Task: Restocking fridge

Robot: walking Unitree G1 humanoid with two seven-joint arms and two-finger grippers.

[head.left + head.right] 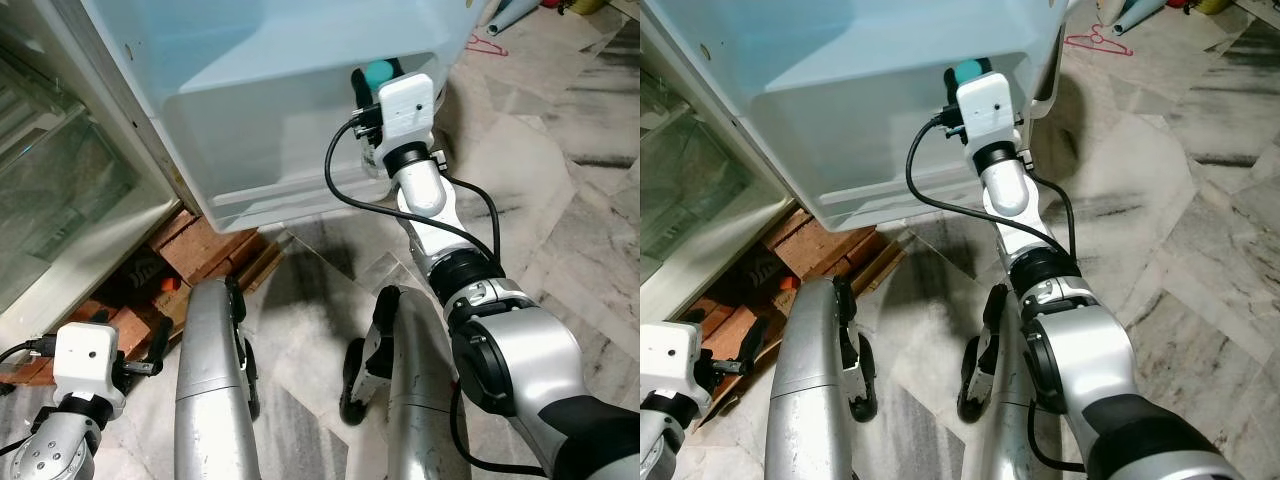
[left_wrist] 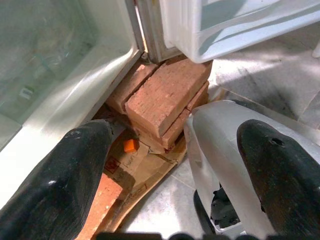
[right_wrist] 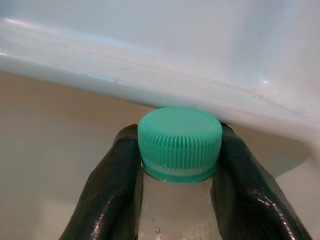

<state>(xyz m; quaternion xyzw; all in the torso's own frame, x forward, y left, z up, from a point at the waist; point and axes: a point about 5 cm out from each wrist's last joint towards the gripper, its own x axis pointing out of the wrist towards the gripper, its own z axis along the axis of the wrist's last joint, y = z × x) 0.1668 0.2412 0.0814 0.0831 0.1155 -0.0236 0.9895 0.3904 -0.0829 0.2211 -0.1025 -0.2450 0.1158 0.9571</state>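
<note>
Bottle at fridge door shelf, held by right pincer

Bottle (image 3: 177,200) with green cap (image 3: 180,144), clear, neck pinched between right pincer (image 3: 177,170) fingers just under the cap, cap up against the white door shelf (image 1: 280,140) rim. Likely rigid at neck, smooth and slippery lower, moderately heavy if full; neck under the cap ring is the safest hold. Left pincer (image 2: 170,170) hangs low, fingers spread, over bricks (image 2: 165,95) under the fridge (image 1: 60,200)
</note>
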